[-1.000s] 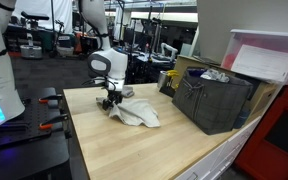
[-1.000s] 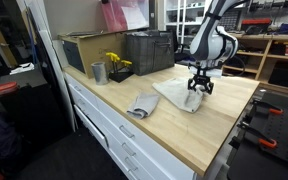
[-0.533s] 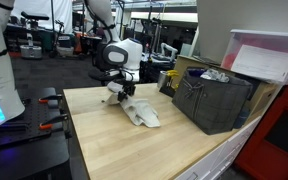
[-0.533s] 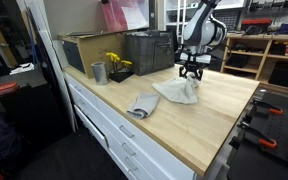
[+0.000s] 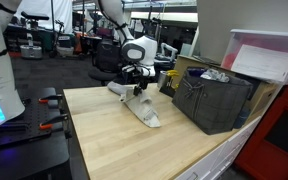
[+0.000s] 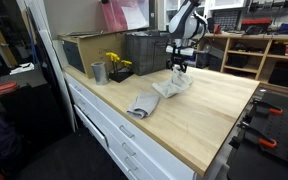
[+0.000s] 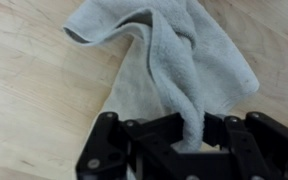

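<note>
My gripper (image 5: 138, 82) is shut on a light grey towel (image 5: 142, 105) and holds one end of it up off the wooden table (image 5: 114, 140); the rest trails down onto the tabletop. In an exterior view the gripper (image 6: 177, 70) lifts the towel (image 6: 174, 84) near the dark crate. In the wrist view the towel (image 7: 174, 60) is pinched between the black fingers (image 7: 144, 135) of the gripper (image 7: 189, 135) and hangs down over the wood. A second, folded grey cloth (image 6: 142, 104) lies nearer the table's front edge.
A dark grey crate (image 5: 212, 98) stands on the table close to the gripper, also seen in an exterior view (image 6: 149, 50). A metal cup (image 6: 98, 72) and a holder with yellow items (image 6: 117, 66) stand beyond. A cardboard box (image 6: 82, 50) sits behind.
The gripper has carried the towel's held end across the table toward the dark crate and lifted it; the towel has been gathered into a shorter, partly folded-over shape.
</note>
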Available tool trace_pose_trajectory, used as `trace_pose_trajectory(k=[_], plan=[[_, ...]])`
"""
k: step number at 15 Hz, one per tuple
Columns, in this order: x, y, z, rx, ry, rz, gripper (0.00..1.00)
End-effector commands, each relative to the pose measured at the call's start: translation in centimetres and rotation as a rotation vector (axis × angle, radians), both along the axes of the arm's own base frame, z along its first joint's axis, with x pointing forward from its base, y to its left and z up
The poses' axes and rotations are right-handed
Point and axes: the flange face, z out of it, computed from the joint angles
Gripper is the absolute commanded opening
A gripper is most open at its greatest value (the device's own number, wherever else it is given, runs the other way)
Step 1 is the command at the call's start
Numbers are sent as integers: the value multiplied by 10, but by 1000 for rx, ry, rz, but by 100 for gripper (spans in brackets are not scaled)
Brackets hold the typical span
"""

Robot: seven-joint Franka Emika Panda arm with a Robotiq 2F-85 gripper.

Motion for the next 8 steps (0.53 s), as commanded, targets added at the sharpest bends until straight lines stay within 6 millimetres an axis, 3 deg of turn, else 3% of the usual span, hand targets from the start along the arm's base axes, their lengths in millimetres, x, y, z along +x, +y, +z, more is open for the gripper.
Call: trace_pose_trajectory(k=[1,4,8], plan=[[36,-6,-9,-10,50,-26,0],[52,-20,-12,-20,93,-132,0],[56,-50,-13,-67,125,-292,0]])
